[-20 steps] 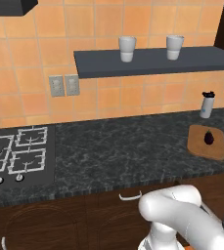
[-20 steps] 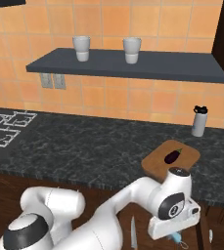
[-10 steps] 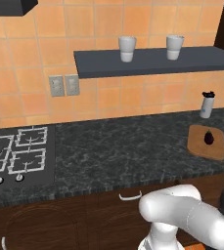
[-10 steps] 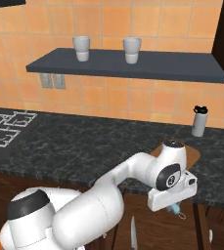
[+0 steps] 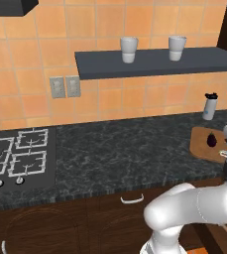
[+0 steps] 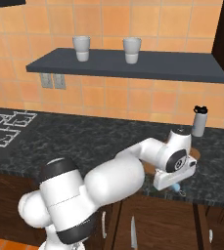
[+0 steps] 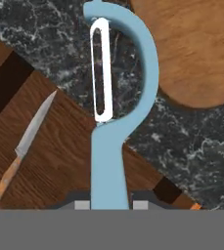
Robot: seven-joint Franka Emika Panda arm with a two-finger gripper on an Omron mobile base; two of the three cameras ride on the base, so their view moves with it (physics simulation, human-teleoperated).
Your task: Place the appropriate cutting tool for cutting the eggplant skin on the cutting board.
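Dark speckled counter (image 5: 120, 154) runs under the tiled wall, its front edge nearest the robot. At that edge the gripper (image 6: 174, 181) pinches the handle of a light-blue peeler (image 7: 114, 107), whose blade reaches out over the stone. Just beyond the blade's tip lies the cutting board (image 7: 191, 49), not yet under it. To do the step well, carry the peeler farther over the board's near rim, then lower it flat beside the eggplant (image 5: 211, 140), which sits mid-board, in front of the white bottle (image 5: 209, 106). A knife (image 7: 25, 144) lies in the open drawer below the counter.
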